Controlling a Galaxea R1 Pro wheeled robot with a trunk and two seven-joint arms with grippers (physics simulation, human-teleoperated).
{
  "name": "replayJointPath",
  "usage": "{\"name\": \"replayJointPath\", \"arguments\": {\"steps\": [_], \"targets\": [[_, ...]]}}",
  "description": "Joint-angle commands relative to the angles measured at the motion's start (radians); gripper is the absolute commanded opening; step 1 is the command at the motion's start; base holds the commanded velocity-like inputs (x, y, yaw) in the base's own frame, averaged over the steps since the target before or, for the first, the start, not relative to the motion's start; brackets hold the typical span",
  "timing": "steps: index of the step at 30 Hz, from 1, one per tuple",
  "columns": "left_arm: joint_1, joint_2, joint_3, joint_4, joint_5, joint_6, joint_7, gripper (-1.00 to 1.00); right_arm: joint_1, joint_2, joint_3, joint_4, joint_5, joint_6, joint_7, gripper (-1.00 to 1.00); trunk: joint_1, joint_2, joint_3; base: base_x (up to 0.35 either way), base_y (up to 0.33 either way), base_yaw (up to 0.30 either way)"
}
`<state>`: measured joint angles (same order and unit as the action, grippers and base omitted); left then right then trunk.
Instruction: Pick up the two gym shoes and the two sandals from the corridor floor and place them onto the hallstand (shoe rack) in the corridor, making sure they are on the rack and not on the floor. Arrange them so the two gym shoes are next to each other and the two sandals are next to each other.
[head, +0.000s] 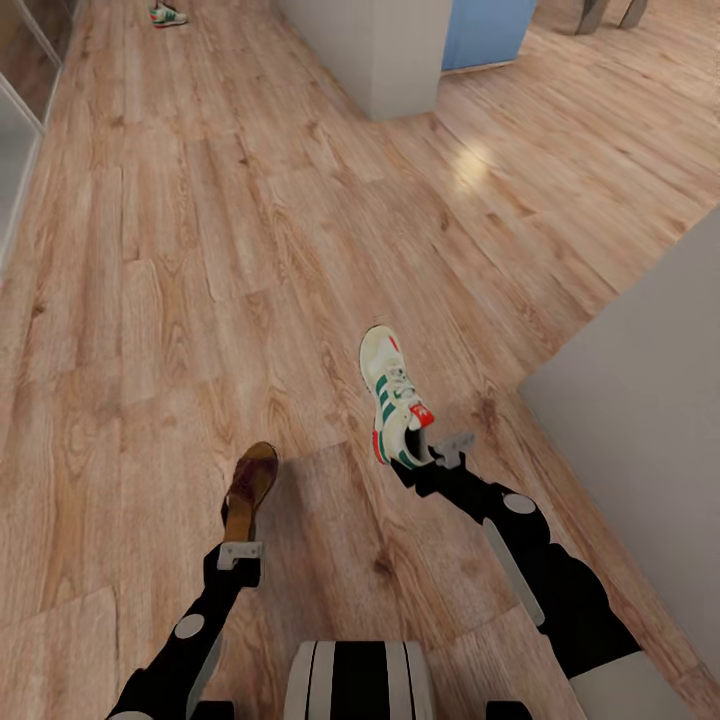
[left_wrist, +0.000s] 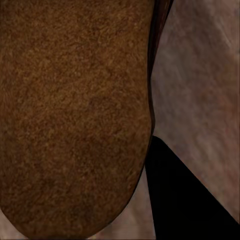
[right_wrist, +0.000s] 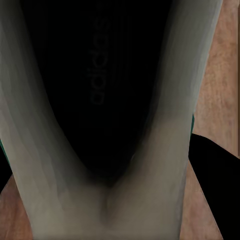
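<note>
Right gripper (head: 432, 462): your right arm's gripper is clamped on the heel end of a cream-white lace-up sneaker with green side stripes and a red tongue patch (head: 396, 396); the toe points away from the robot, and you cannot tell from the head view whether the shoe is clear of the floor.
Right wrist view: the sneaker's dark inside and pale collar (right_wrist: 105, 200) sit right against the camera, a faint brand word on the insole.
Left gripper (head: 239, 553): your left arm's gripper is closed on the near end of a small brown leather-look sandal with a tan insole (head: 249, 488); the sandal extends away from the robot.
Left wrist view: the sandal's grainy brown surface (left_wrist: 75, 115) lies close to the lens.
Spacing: sandal and sneaker are well apart, side by side.
Second sneaker (head: 167, 15): far off near the top left corner of the light-brown wood-plank floor (head: 150, 300), resting on it.
Surroundings: a pale grey wall (head: 640, 400) runs beside your right arm.
</note>
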<state>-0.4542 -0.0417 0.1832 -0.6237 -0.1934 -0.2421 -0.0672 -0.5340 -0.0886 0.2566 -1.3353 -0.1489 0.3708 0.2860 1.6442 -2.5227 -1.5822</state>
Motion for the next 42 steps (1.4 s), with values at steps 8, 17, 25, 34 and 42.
{"name": "replayJointPath", "arguments": {"steps": [8,17,25,34,42], "targets": [[0.089,0.097,0.032,0.0,0.056,-0.009,-0.002,-1.0,0.014,-0.002,0.001,-0.001,-0.007,-0.064,-0.003,-1.0,-0.004,0.002,0.042,0.0,0.0,-0.053],[0.162,0.09,0.107,0.015,0.075,-0.076,-0.005,-1.0,0.081,-0.002,0.001,0.105,0.021,-0.153,-0.025,-1.0,-0.008,0.004,0.091,0.0,0.0,-0.007],[0.232,0.073,0.112,0.025,0.08,-0.198,-0.003,-1.0,0.197,-0.001,0.001,0.239,0.058,-0.333,-0.19,-1.0,-0.011,0.006,0.134,0.0,0.0,0.0],[0.366,0.07,0.107,-0.046,0.077,-0.22,-0.006,-1.0,0.298,-0.002,0.001,0.467,0.088,-0.552,-0.233,-1.0,-0.015,0.008,0.183,0.0,0.0,0.0],[0.401,0.059,0.109,-0.044,0.081,-0.221,-0.005,-1.0,0.311,0.008,0.008,0.732,0.159,-0.764,-0.379,-1.0,-0.019,0.01,0.227,0.0,0.0,0.0]]}}
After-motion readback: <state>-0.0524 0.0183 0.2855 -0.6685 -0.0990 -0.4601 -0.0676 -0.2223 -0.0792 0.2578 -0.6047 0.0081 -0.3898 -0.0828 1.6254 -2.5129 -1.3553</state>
